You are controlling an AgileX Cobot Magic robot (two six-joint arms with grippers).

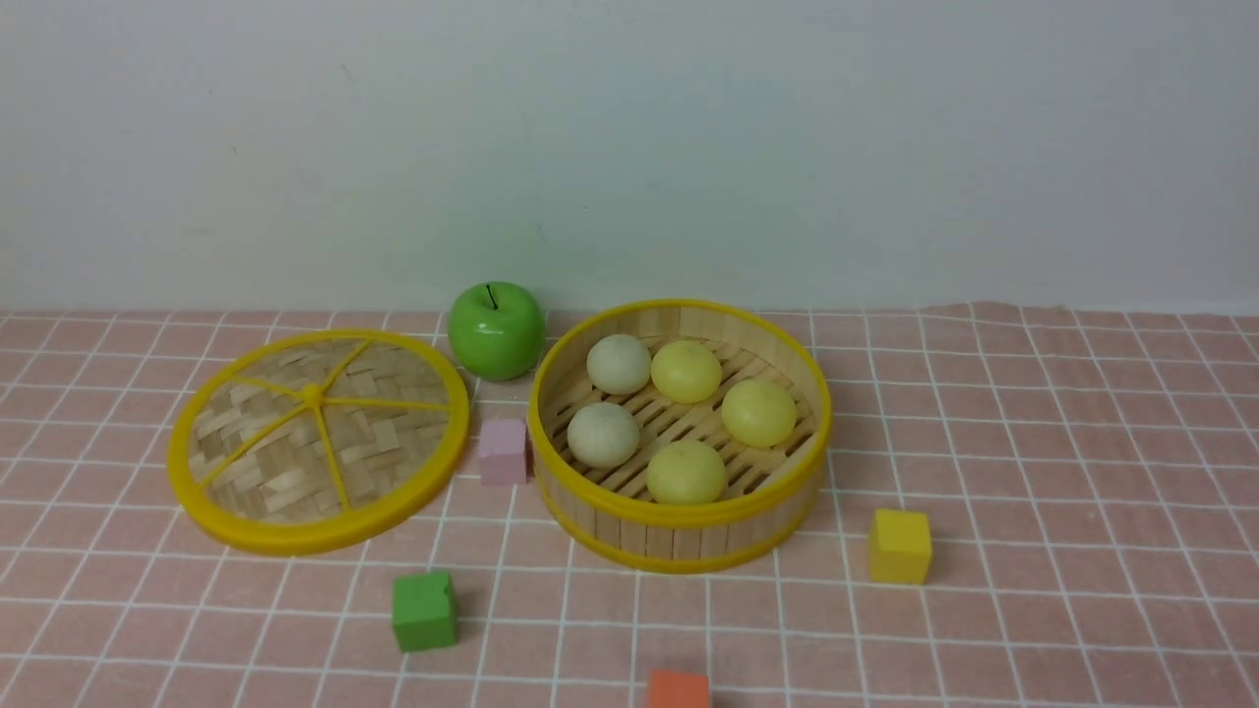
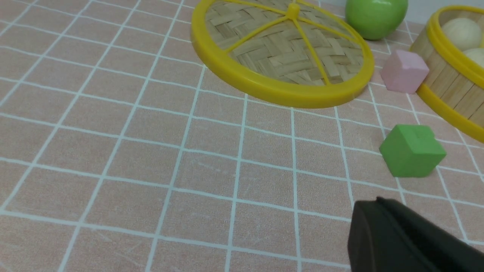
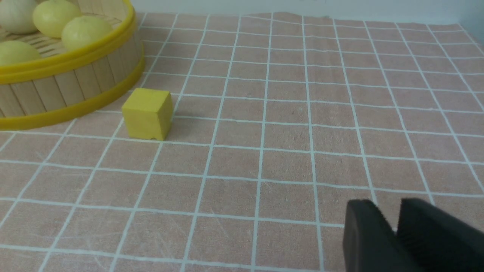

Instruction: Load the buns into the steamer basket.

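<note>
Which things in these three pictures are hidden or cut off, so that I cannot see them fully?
- Orange cube, front view: lower part cut by the bottom edge.
- Round bamboo steamer basket, left wrist view: mostly beyond the edge.
- Left gripper, right gripper: only fingertips show, in the wrist views.
- Both arms: absent from the front view.

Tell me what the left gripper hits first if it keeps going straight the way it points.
Probably the green cube: it sits just ahead of the shut left gripper, with bare tablecloth between. Past it come the pink cube and steamer basket. Depth is uncertain.
</note>
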